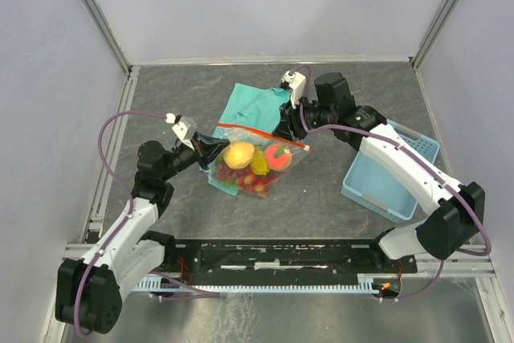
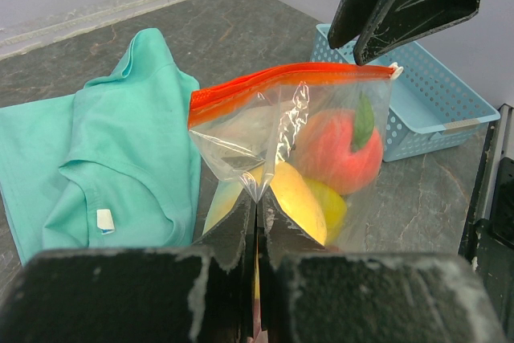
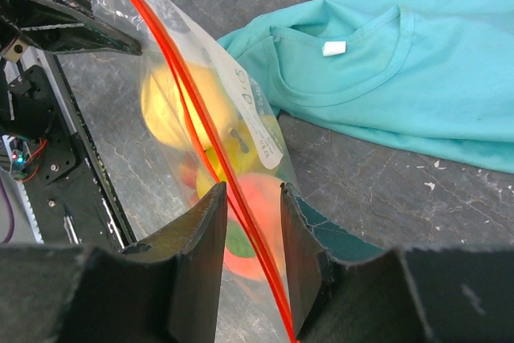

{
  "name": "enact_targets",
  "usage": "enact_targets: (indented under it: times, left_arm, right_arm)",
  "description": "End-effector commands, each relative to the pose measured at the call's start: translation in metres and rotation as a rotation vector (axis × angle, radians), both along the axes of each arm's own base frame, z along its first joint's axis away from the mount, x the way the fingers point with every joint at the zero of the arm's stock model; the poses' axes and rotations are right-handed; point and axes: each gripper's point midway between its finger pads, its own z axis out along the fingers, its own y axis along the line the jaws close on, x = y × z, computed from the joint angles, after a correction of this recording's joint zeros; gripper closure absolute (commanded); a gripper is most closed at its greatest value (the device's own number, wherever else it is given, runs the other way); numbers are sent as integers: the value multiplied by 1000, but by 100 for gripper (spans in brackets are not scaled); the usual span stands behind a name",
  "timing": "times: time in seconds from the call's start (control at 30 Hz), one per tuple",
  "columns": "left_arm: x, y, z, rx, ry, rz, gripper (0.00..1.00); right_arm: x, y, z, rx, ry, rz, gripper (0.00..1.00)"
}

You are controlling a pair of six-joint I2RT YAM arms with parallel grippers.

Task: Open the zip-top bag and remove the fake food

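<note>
Clear crinkly plastic zip-top bag [image 1: 255,160] is held mid-surface between the two arms, with its orange-red zip strip [image 2: 289,78] uppermost. Can't tell whether its bottom touches the dark mottled surface [image 1: 177,94].

Left fingers [image 2: 217,287] are clenched on a fold of the bag's wall, below the strip. Right fingers [image 3: 201,263] sit astride the strip, one each side, parted with a gap showing, not pinching.

The left wrist view shows the yellow plastic lemon [image 2: 299,198] and the orange-pink plastic peach [image 2: 333,154] through the plastic. The overhead and right wrist views show the small red berries [image 1: 241,179] low in the bag.

The teal cotton shirt [image 1: 255,102] lies behind the bag, and its white tag [image 3: 333,47] is readable from the wrist views. The pale blue perforated basket [image 1: 393,168] stands off to the right, out of the right wrist's sight.
</note>
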Motion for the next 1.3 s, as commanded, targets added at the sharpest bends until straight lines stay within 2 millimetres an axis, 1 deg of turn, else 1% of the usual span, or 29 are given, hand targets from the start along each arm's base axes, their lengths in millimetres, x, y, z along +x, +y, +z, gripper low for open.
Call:
enact_targets:
  times: [0.0, 0.1, 0.2, 0.5, 0.6, 0.73, 0.8, 0.97, 1.07, 1.23, 1.27]
  left_arm:
    - [-1, -1, 29, -16, -121, -17, 97]
    - [-1, -1, 27, -16, -119, -18, 97]
    - [-1, -1, 28, -16, -120, -18, 97]
    - [-1, -2, 28, -17, -120, -21, 97]
    - [-1, -2, 28, -17, -120, -20, 97]
    - [-1, -2, 28, -17, -119, -20, 97]
    - [-1, -2, 28, -16, -120, -19, 97]
    - [-2, -2, 28, -17, -118, -22, 97]
    - [-1, -2, 27, -16, -118, -20, 97]
    - [-2, -2, 28, -16, -118, -23, 97]
    - [-1, -2, 28, -17, -118, -23, 97]
  right_arm:
    - [12, 3, 31, 43, -85, -35, 60]
    - [16, 1, 28, 27, -84, -50, 62]
    - [15, 3, 24, 17, -69, -33, 64]
    - [-4, 16, 9, 9, -37, 79, 64]
    - [-9, 19, 5, -5, -33, 110, 64]
    - [-14, 23, 4, -15, -35, 144, 58]
    - [-14, 25, 1, -22, -30, 151, 56]
    - [-14, 31, -2, -35, -15, 170, 60]
    - [-20, 34, 5, -8, -27, 199, 59]
    - [-31, 32, 32, 68, -85, 204, 49]
    - [-33, 31, 34, 72, -92, 206, 47]
